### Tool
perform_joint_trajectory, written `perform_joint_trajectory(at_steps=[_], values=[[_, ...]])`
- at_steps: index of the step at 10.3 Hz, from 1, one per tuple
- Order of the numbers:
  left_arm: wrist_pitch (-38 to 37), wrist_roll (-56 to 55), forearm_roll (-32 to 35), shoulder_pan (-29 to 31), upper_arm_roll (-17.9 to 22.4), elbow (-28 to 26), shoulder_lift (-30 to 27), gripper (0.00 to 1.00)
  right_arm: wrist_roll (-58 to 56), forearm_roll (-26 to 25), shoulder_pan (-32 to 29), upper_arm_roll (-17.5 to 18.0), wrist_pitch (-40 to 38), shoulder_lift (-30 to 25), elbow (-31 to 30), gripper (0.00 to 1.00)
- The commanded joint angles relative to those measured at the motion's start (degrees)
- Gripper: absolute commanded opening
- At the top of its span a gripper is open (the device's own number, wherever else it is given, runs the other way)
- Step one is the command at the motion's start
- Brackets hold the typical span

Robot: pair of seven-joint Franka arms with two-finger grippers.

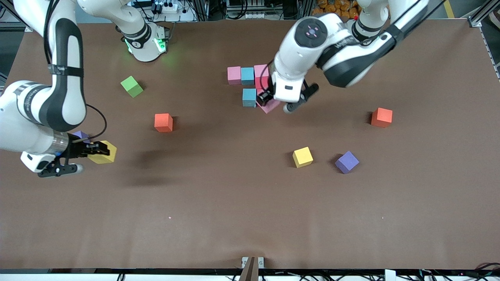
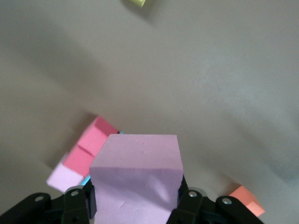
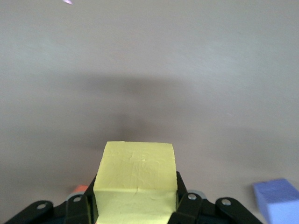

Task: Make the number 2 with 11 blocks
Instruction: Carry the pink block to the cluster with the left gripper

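Observation:
My left gripper [image 1: 268, 100] is shut on a pink block [image 1: 270, 106], also seen in the left wrist view [image 2: 135, 172], high and tilted, only appearing in the front view to be beside a blue block [image 1: 249, 97] on the table. Just farther from the front camera stands a row of pink [image 1: 234, 75], blue [image 1: 247, 75] and pink [image 1: 260, 71] blocks, with a red block [image 1: 264, 82] touching its end. My right gripper [image 1: 97, 151] is shut on a yellow block [image 1: 104, 152], also seen in the right wrist view [image 3: 135, 182], above the table at the right arm's end.
Loose on the table are a red block [image 1: 163, 122], an orange block [image 1: 381, 117], a yellow block [image 1: 302, 157], a purple block [image 1: 347, 162] and a green cube [image 1: 131, 86]. Another purple block [image 1: 81, 135] peeks out beside my right wrist.

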Motion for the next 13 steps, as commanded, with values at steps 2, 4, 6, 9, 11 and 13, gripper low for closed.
perform_joint_trajectory(at_steps=[2,4,6,9,11,13], values=[[-0.61,-17.66,-1.14,-5.15,0.44,1.18,-0.34,0.07,3.06,0.62,1.71,7.17,-0.87,0.71,2.37,0.27],[1.85,-28.84,-0.87,-9.19,0.88,1.01,0.01,0.08,2.97,0.09,-0.48,14.64,-0.70,-0.08,2.45,0.28],[5.00,-37.90,-0.70,-12.53,3.41,0.83,0.80,0.08,2.28,-0.87,-1.10,14.93,-0.61,0.35,2.36,0.29],[12.48,-49.25,0.44,-26.28,14.98,0.92,2.21,0.08,1.49,-3.78,-5.31,14.93,1.06,1.59,2.71,0.29],[17.13,-56.09,0.71,-38.51,27.28,0.83,2.38,0.08,1.48,-3.87,-6.03,14.93,1.14,1.94,2.71,0.29],[18.91,-62.88,0.80,-43.13,31.90,0.66,3.26,0.08,1.48,-3.87,-6.29,14.93,2.80,3.08,2.71,0.29]])
